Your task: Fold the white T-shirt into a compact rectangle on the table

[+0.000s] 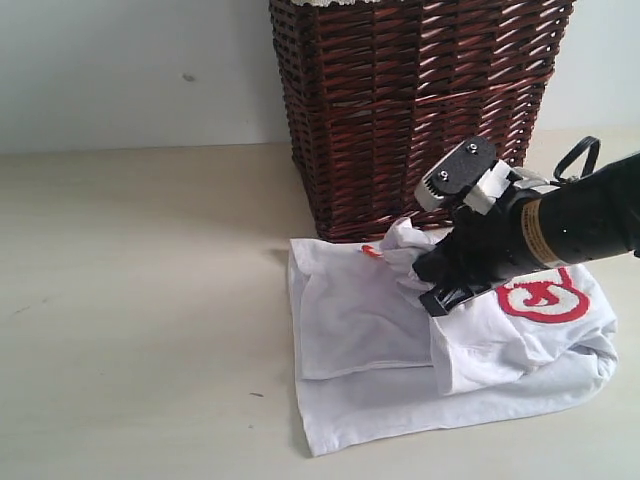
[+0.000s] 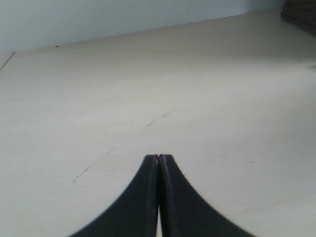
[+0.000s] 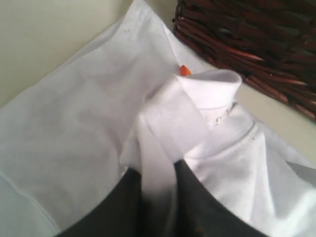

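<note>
On the table (image 1: 140, 300): white T-shirt (image 1: 360, 320), partly folded

Beside the dark wicker basket (image 1: 400, 120) it lies in soft, rumpled layers on the beige surface, with red lettering (image 1: 541, 297) at one end and a small orange tag (image 1: 371, 251) near the basket. The right gripper (image 3: 157, 173) pinches a bunched fold of thin cotton between 2 black fingers (image 3: 192, 207). The left gripper (image 2: 158, 163) is closed, empty.

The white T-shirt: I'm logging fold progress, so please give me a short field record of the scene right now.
shirt: white T-shirt, partly folded and rumpled, lying on the table
right gripper: shut on a raised fold of the shirt near the collar
left gripper: shut, holding nothing, over bare table
print: red lettering facing up
behind shirt: wicker basket
</note>
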